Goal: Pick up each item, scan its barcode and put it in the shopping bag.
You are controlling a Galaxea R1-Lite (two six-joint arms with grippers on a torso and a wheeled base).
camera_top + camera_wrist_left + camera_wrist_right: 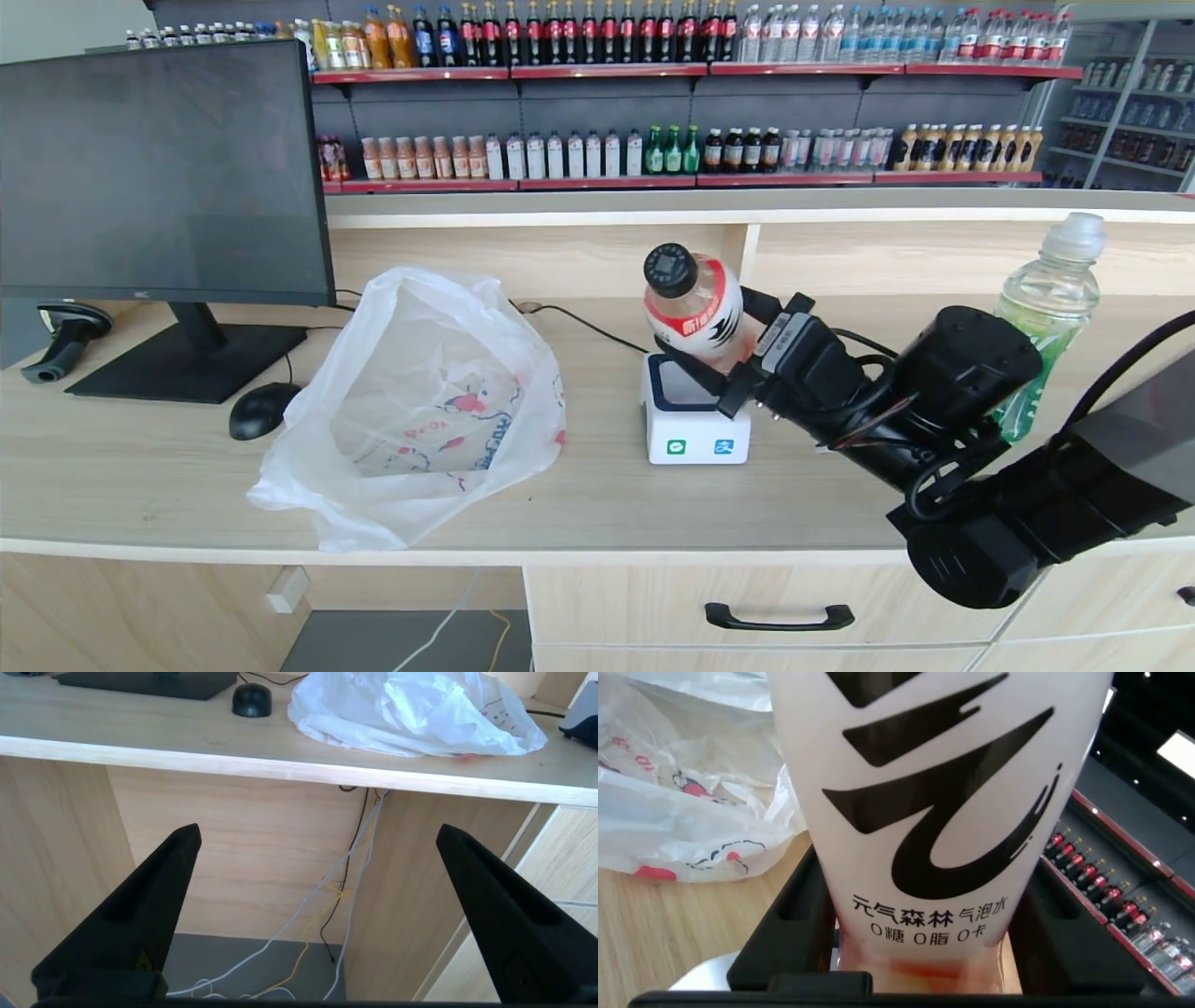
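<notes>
Right end effector (738,353) is clamped around the body of the pink drink bottle (695,313), just right of frame centre, with the cap tipped toward the upper left. The bottle hangs just above the white scanner box (695,429), which sits on the tabletop (597,504). Left of that, the white shopping bag (420,401) lies slumped at centre-left. Over at the right edge, a green bottle (1046,308) stands upright behind the arm. Left end effector (318,835) hangs below the tabletop edge, fingers spread wide, holding nothing. Mouse (261,411) and monitor (159,173) sit at the left.
</notes>
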